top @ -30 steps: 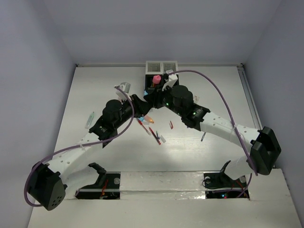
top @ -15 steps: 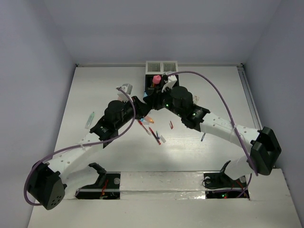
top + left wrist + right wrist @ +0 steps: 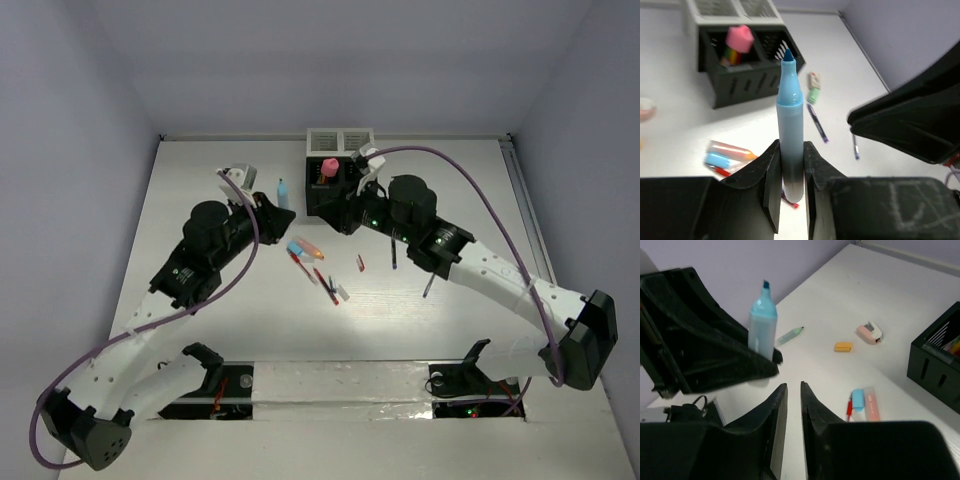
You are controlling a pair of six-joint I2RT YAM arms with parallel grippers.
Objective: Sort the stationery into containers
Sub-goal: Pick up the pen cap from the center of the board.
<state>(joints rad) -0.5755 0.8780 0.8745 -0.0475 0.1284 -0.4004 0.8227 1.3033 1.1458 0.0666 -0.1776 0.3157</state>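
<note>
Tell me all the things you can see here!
black box: one, black, far middle of table.
white box: one, white, joined behind it.
pink marker: one, pink, standing in black box.
light blue marker: one, light blue, upright in left gripper.
lying marker: one, orange, beside a loose light blue cap.
loose pens: several, red and dark, nearby.
green pen: one, green, on table.
left gripper: one, black, shut on light blue marker.
right gripper: one, black, slightly open, empty.
</note>
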